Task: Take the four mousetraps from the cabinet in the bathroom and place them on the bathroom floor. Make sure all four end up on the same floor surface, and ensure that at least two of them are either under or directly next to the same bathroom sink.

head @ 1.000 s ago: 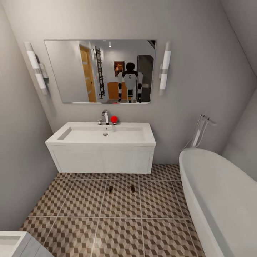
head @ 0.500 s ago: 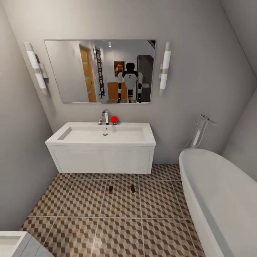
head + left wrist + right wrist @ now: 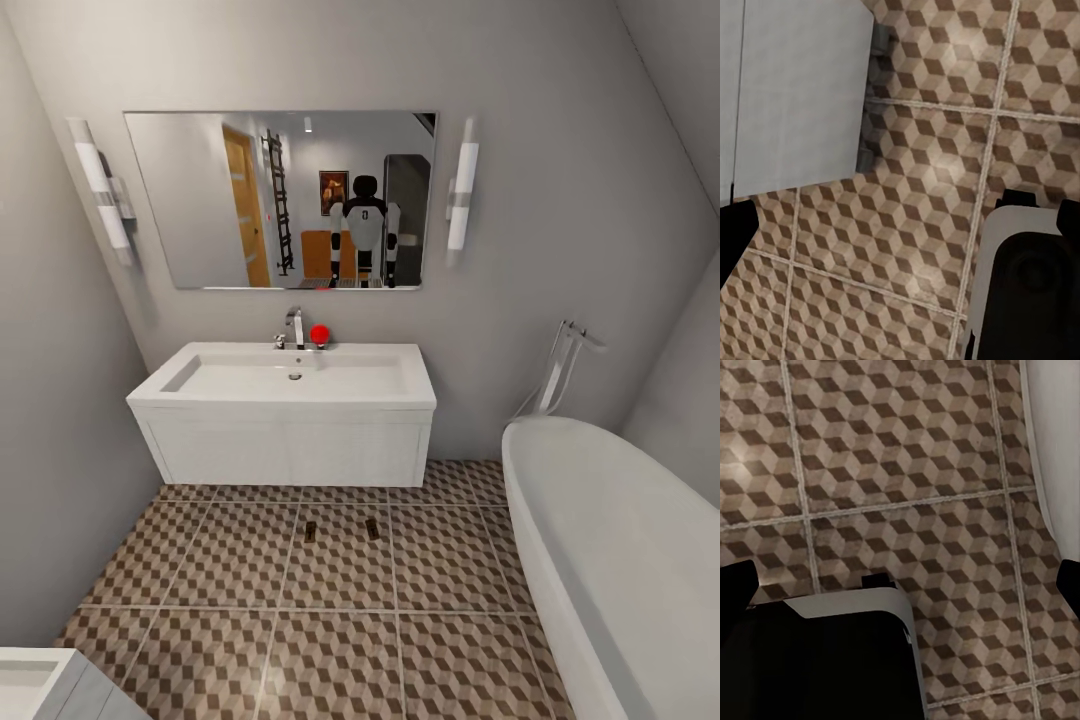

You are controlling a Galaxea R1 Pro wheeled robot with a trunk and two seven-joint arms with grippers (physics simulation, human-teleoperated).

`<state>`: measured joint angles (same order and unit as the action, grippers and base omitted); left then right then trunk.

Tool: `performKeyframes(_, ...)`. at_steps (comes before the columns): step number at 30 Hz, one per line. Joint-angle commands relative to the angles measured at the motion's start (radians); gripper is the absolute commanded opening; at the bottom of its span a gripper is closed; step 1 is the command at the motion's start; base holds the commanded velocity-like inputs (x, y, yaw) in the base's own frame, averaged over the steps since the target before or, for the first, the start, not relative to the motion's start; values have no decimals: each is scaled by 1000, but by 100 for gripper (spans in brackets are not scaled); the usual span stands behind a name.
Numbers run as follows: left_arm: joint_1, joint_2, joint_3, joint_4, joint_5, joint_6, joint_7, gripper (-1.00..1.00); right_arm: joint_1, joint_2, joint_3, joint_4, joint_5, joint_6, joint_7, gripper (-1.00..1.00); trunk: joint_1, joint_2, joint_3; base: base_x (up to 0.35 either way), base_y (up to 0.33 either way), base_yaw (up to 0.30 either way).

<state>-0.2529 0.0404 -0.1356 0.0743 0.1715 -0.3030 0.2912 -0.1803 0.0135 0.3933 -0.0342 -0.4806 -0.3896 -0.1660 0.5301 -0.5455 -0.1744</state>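
Two mousetraps [image 3: 310,532] [image 3: 372,528] lie side by side on the bathroom floor [image 3: 330,640], just in front of the sink [image 3: 285,420]. The bathtub [image 3: 620,560] stands right of the sink. Both arms' fingers are released.

You face the sink [image 3: 285,420], set against the far wall, with the mirror [image 3: 280,200] above it. Two mousetraps [image 3: 310,532] [image 3: 372,528] lie side by side on the bathroom floor [image 3: 200,570] just before it. The bathtub [image 3: 620,560] stands to your right.
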Motion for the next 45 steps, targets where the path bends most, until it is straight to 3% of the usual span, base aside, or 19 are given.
performKeyframes(1,-2,0,-9,4,9,-7,0,100,-1,0,9,0,-6,-2,-4,100,0,-2,-2,0,0,0)
performKeyframes(45,-2,0,-9,4,9,-7,0,100,-1,0,9,0,-6,-2,-4,100,0,-2,-2,0,0,0)
